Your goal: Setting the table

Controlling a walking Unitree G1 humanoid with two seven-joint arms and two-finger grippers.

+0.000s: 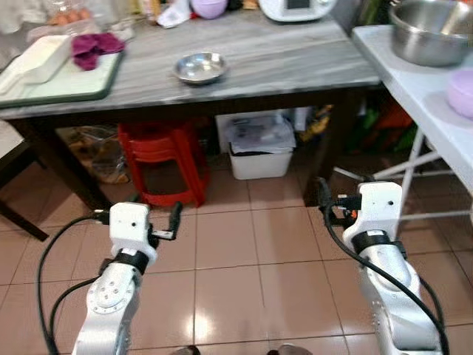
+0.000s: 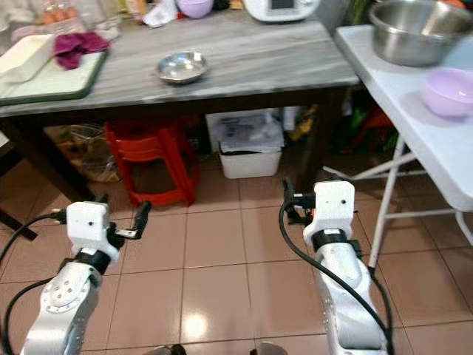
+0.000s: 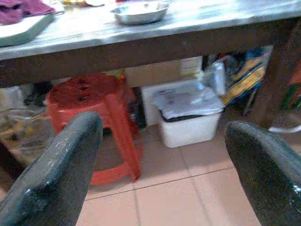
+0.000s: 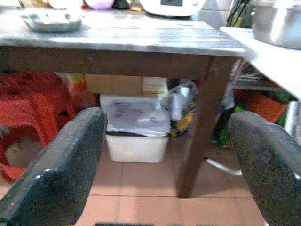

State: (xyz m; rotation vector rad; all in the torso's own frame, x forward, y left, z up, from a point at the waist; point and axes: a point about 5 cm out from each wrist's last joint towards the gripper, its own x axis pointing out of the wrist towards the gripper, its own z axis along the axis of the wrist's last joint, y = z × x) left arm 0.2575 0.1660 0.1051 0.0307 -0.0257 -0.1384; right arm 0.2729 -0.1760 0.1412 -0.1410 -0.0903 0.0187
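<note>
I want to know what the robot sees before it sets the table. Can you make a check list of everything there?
Surface: grey wooden table, white folding table on the right.
Job's things: small steel dish, big steel bowl, lilac bowl.
Clutter: purple cloth on a green-edged board.
Grippers: left gripper and right gripper open, empty, a little above table height.
Cables: black, along both arms.
Surroundings: red stools, white bin under the table.

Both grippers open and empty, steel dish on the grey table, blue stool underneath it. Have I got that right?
Not quite: the stool under the grey table is red, not blue, as the left eye view shows. The rest holds: the steel dish sits on the table, and the left gripper and right gripper are both open and empty.
</note>
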